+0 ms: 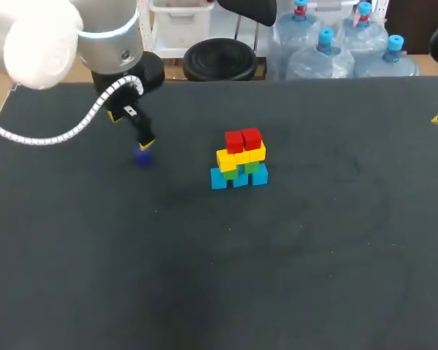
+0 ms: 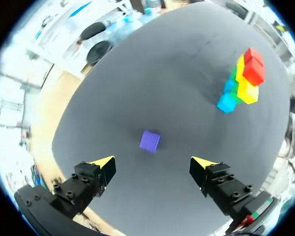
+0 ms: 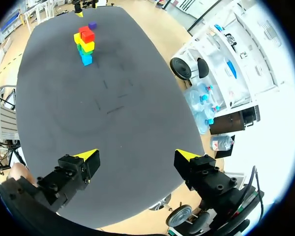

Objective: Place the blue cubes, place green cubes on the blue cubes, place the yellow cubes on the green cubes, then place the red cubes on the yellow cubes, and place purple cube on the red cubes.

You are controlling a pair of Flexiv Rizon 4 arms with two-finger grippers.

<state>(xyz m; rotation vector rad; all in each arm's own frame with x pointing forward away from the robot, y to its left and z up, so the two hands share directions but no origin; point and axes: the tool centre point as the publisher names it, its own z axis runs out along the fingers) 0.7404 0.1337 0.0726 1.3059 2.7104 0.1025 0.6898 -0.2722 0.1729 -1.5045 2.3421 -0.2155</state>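
The purple cube (image 1: 142,154) lies alone on the table (image 1: 292,277), toward its far left corner and well apart from the stack. The left gripper (image 2: 152,162) hangs over it with fingers spread wide; the cube sits just ahead of the gap between them, touched by neither. Near the middle of the table stands the stack: blue cubes (image 1: 239,179) at the bottom, green cubes (image 1: 254,167) on them, yellow cubes (image 1: 241,157) above, and two red cubes (image 1: 235,140) on top. The right gripper (image 3: 136,155) hangs at the table's right edge, wide open and empty.
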